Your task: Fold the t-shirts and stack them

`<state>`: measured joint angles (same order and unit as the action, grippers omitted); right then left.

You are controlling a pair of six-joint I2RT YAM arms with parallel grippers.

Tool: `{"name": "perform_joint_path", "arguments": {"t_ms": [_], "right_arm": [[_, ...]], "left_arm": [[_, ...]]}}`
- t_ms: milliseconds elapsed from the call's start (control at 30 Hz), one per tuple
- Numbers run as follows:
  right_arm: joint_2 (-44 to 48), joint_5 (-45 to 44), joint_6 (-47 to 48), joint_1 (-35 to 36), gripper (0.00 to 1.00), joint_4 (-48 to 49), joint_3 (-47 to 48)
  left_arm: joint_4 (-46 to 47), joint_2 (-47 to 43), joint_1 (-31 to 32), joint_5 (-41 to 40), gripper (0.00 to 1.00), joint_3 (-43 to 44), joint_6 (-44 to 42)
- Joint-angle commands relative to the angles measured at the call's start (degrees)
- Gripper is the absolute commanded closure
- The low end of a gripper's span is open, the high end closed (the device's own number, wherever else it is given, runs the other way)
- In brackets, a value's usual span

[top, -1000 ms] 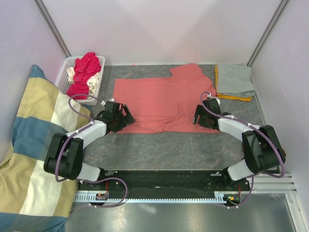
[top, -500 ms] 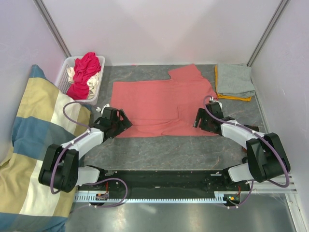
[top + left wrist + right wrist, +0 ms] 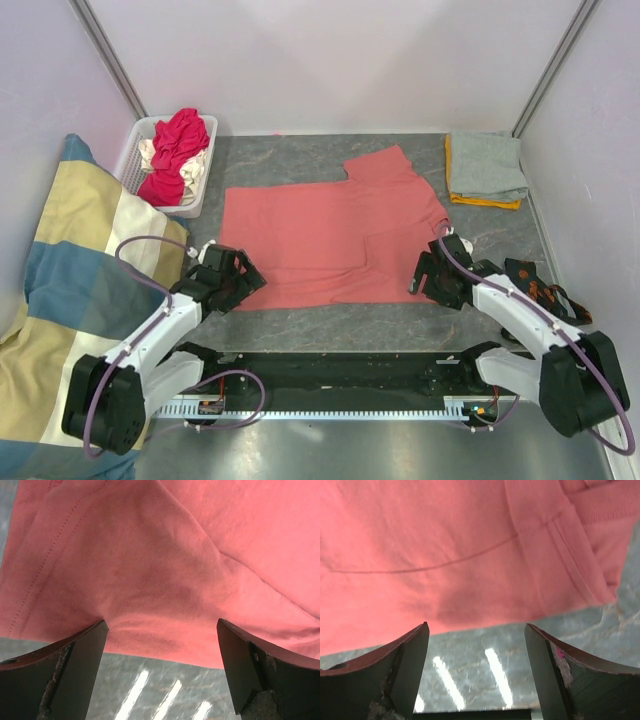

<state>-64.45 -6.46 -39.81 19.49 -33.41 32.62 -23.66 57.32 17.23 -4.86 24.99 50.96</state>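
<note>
Salmon-pink t-shirt [image 3: 330, 235]: soft, light, limp cotton, spread flat mid-table, likely to sag and slide if lifted; best pinched at its near hem corners, where left gripper [image 3: 240, 284] and right gripper [image 3: 428, 281] sit, fingers apart, holding nothing.

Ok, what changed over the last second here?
The left pincer and right pincer drew back toward the near edge of the table, and the salmon-pink t-shirt slid that way with them. Both stand open at its near hem; no grip shows. The folded grey and orange tees, the basket and the cushion stayed put.
</note>
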Motion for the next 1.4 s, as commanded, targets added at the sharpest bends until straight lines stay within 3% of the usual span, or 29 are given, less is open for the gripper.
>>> {"name": "perform_joint_path", "arguments": {"t_ms": [0,133,267,533,767,1100,1367], "right_arm": [[6.24,-1.54,-4.92,1.52,0.14,-9.46,0.51],[12.67,-1.28,-4.05,1.61,0.13,-12.91,5.85],[13.65,-2.06,-1.24,1.61,0.09,-9.49,10.26],[-1.55,-1.11,2.46,1.43,0.07,11.15,8.17],[-9.82,-1.45,2.9,1.61,0.07,20.22,4.74],[-2.53,-0.92,-0.61,1.61,0.07,16.54,-6.51],[5.28,-0.39,-3.16,1.7,0.07,7.84,-8.28]], "left_arm": [[-11.14,-4.75,0.78,-0.68,0.0,-1.44,3.18],[-12.73,-9.5,2.8,-0.75,0.0,1.71,3.18],[-11.59,-10.04,2.89,-3.39,0.0,8.03,0.12],[-8.86,-0.28,2.89,-4.81,0.0,13.59,-2.36],[-7.45,-2.47,2.98,-5.24,0.0,9.29,-1.92],[-7.1,-3.27,2.98,-5.77,0.0,5.5,-1.39],[-7.28,-3.62,2.98,-5.86,0.0,5.24,-1.74]]}}
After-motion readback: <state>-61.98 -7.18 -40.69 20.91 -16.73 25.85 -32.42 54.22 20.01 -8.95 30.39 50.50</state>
